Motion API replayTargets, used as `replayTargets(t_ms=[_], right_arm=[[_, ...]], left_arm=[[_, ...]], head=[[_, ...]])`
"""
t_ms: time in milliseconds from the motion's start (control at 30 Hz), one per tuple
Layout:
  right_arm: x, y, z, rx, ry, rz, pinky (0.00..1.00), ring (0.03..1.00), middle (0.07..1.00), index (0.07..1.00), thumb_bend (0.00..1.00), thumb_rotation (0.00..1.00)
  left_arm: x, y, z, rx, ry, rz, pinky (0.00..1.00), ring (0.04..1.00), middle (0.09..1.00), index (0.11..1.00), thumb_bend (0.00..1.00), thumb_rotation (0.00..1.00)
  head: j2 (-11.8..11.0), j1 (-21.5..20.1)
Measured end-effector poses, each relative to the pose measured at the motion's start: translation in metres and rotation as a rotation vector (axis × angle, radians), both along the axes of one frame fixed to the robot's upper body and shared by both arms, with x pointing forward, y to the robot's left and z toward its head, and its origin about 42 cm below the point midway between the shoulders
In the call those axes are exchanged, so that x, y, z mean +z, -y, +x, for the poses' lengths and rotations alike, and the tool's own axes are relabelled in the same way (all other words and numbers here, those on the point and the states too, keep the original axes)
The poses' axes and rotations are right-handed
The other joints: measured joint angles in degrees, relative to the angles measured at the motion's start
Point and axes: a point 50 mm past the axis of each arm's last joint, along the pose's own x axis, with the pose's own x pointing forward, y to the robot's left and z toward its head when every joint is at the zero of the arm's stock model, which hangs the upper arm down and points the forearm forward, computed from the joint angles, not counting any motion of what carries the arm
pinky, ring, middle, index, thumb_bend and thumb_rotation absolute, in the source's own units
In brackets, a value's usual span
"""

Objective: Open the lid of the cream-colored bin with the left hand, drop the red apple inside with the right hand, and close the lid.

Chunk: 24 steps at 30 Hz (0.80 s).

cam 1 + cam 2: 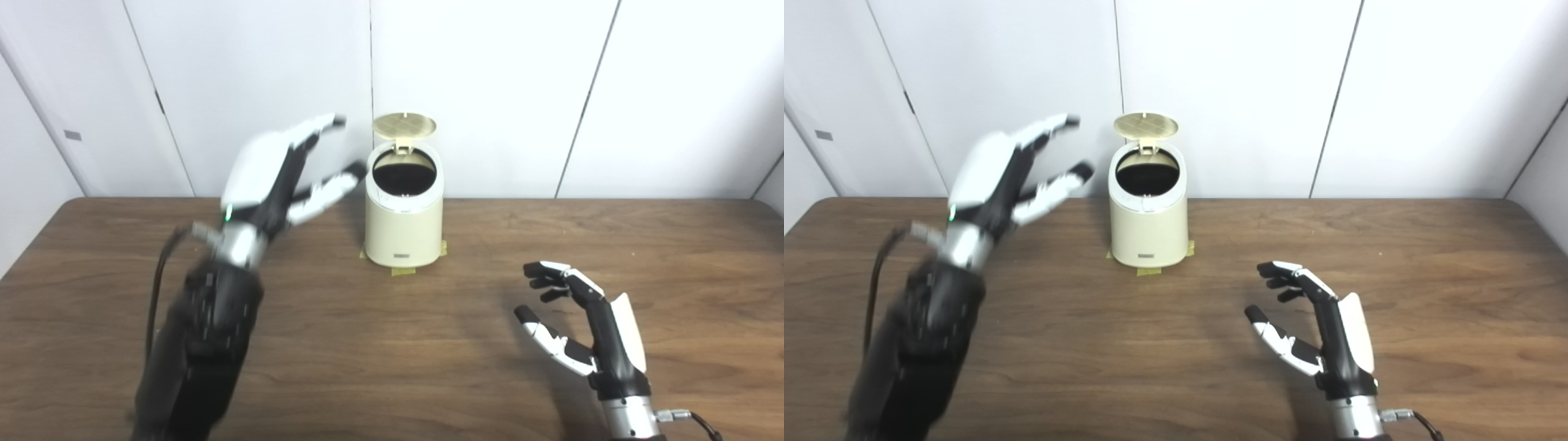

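The cream-colored bin [404, 229] stands at the back middle of the wooden table. Its round lid [404, 125] is flipped up and stands open above the dark opening [405, 174]. My left hand [278, 174] is raised just left of the bin, open, fingers spread, touching nothing. My right hand [582, 318] is open and empty, low over the table at the front right. No red apple shows in either view; the bin's inside is too dark to see into.
The bin stands on strips of yellowish tape [404, 269] stuck to the table [392, 343]. White wall panels [490, 92] close off the back. The left forearm [196, 343] rises from the bottom left.
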Motion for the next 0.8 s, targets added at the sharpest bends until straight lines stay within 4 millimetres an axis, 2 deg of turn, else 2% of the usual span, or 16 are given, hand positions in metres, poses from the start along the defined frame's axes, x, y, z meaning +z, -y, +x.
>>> replayTargets(t_ms=[100, 167, 267, 400, 500, 600, 700, 800], right_arm=[[0.001, -0.002, 0.004, 0.002, 0.007, -0.004, 0.53, 0.641, 0.670, 0.673, 0.26, 0.44], [0.001, -0.002, 0.004, -0.004, 0.012, -0.004, 0.53, 0.638, 0.669, 0.674, 0.26, 0.45], [0.001, -0.002, 0.004, -0.007, 0.013, -0.007, 0.53, 0.637, 0.667, 0.675, 0.26, 0.49], [0.001, -0.002, 0.004, -0.006, 0.013, -0.006, 0.52, 0.633, 0.666, 0.674, 0.25, 0.48], [0.001, -0.002, 0.004, -0.006, 0.012, -0.008, 0.52, 0.635, 0.669, 0.676, 0.25, 0.49], [0.001, -0.002, 0.004, -0.005, 0.009, -0.009, 0.52, 0.635, 0.670, 0.676, 0.24, 0.45], [0.001, -0.002, 0.004, -0.004, 0.008, -0.010, 0.52, 0.632, 0.668, 0.677, 0.25, 0.44], [0.001, -0.002, 0.004, -0.003, 0.008, -0.011, 0.51, 0.629, 0.665, 0.676, 0.25, 0.44]], left_arm=[[0.028, 0.019, 0.012, -0.022, 0.040, 0.074, 0.92, 0.955, 0.897, 0.879, 0.70, 1.00], [0.042, 0.030, 0.019, -0.035, 0.054, 0.102, 0.96, 0.969, 0.900, 0.872, 0.71, 1.00], [0.057, 0.047, 0.028, -0.047, 0.044, 0.146, 0.99, 0.970, 0.897, 0.867, 0.75, 1.00], [0.068, 0.058, 0.040, -0.039, 0.019, 0.199, 1.00, 0.977, 0.890, 0.862, 0.79, 1.00], [0.064, 0.064, 0.052, -0.024, -0.033, 0.247, 1.00, 0.997, 0.902, 0.875, 0.85, 1.00], [0.050, 0.066, 0.064, -0.003, -0.088, 0.296, 1.00, 1.000, 0.903, 0.877, 0.91, 1.00], [0.037, 0.063, 0.074, 0.028, -0.127, 0.345, 1.00, 0.993, 0.894, 0.865, 0.97, 1.00], [0.026, 0.057, 0.082, 0.063, -0.154, 0.389, 1.00, 0.986, 0.886, 0.856, 1.00, 0.98]], head=[[0.17, -0.09], [0.26, -0.09], [0.26, 0.17], [0.26, 0.18], [0.35, 0.26], [0.26, 0.35], [0.35, 0.18], [0.35, 0.17]])
